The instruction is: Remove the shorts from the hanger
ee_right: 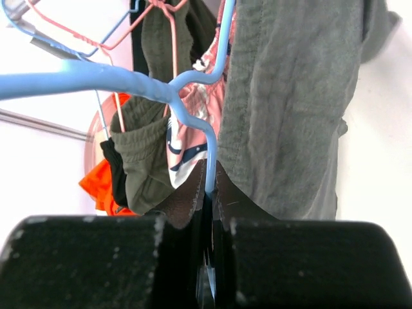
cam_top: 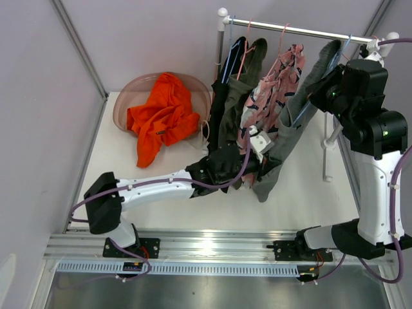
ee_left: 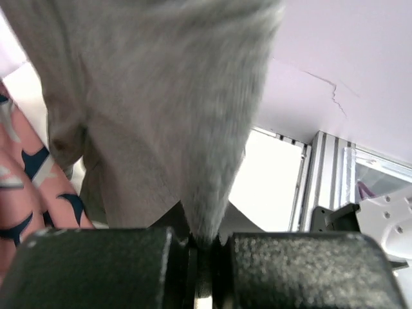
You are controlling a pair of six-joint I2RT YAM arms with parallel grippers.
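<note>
Grey-green shorts [cam_top: 290,132] hang from a blue hanger [cam_top: 335,61] on the rail [cam_top: 296,29]. My left gripper [cam_top: 257,168] is shut on their lower hem, seen as grey cloth [ee_left: 161,116] pinched between the jaws. My right gripper [cam_top: 322,90] is shut on the blue hanger [ee_right: 209,151] beside the same shorts [ee_right: 290,96]. Pink patterned shorts [cam_top: 277,87], olive shorts [cam_top: 238,103] and black shorts [cam_top: 219,103] hang to the left. Orange shorts [cam_top: 164,116] lie in the basin.
A clear pink basin [cam_top: 129,100] stands at the back left. The rack's white post [cam_top: 329,148] and foot stand on the right, near the right arm. An aluminium rail [cam_top: 212,248] runs along the near edge.
</note>
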